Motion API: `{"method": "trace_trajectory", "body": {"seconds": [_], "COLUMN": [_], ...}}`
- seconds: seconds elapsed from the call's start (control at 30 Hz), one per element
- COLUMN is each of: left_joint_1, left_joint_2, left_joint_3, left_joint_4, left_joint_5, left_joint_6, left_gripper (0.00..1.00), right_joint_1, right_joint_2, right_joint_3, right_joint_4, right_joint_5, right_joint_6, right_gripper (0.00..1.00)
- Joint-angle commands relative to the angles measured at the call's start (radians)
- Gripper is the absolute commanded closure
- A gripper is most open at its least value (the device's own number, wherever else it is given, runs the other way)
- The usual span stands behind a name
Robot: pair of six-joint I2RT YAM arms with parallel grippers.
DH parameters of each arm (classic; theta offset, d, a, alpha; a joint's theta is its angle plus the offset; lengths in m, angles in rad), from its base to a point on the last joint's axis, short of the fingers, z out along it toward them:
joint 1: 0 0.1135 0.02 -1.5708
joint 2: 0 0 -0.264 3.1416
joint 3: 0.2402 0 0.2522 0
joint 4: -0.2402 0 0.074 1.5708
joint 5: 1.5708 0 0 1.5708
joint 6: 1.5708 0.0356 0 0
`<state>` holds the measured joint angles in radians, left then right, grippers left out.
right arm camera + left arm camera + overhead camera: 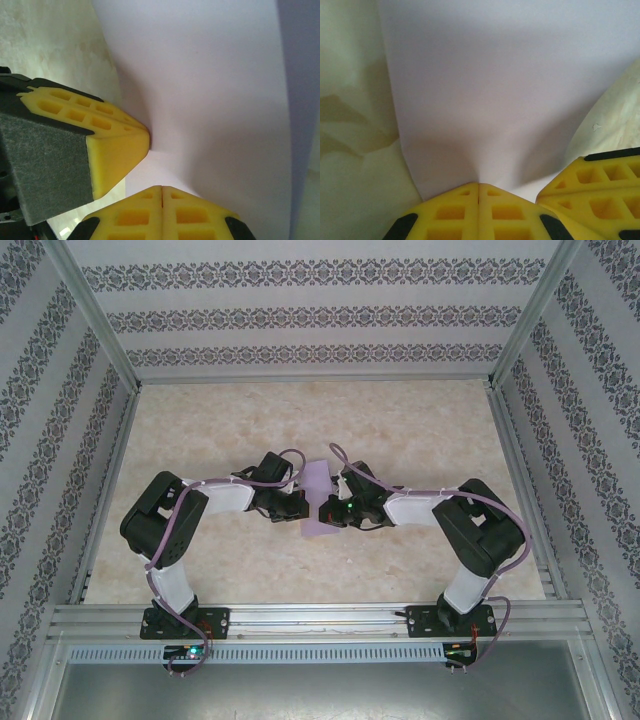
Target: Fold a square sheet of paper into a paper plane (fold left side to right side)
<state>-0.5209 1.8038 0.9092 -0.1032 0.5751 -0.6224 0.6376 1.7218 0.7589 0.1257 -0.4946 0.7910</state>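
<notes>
While the left tool [478, 186] pinches a puckered edge of the lavender sheet of paper [319, 490] at the middle of the table [430, 440] and the right tool [162, 188], jaws pressed together, sits just beside it, an uneven pull risks tearing or skewing the sheet, so its side edges would not meet.

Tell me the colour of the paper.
The paper is plain pale lavender, best seen in the left wrist view.
</notes>
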Motion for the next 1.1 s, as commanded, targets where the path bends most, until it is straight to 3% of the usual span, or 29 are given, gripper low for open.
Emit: {"method": "trace_trajectory", "body": {"seconds": [0.0, 0.47, 0.73, 1.07], "left_joint_1": [-0.017, 0.022, 0.055, 0.095], "left_joint_2": [0.017, 0.083, 0.13, 0.152], "left_joint_3": [0.005, 0.098, 0.091, 0.078], "left_joint_4": [0.005, 0.103, 0.198, 0.191], "left_joint_5": [0.001, 0.064, 0.065, 0.029], "left_joint_6": [-0.022, -0.009, -0.03, 0.004], "left_gripper": [0.96, 0.96, 0.95, 0.95], "right_joint_1": [0.004, -0.027, -0.049, -0.05], "right_joint_2": [0.031, 0.101, 0.101, 0.117], "right_joint_3": [-0.023, -0.075, -0.078, -0.079], "right_joint_4": [0.003, -0.101, -0.118, -0.171], "right_joint_5": [0.029, 0.099, 0.092, 0.121], "right_joint_6": [0.004, -0.064, -0.088, -0.122], "right_gripper": [1.0, 1.0, 1.0, 1.0]}}
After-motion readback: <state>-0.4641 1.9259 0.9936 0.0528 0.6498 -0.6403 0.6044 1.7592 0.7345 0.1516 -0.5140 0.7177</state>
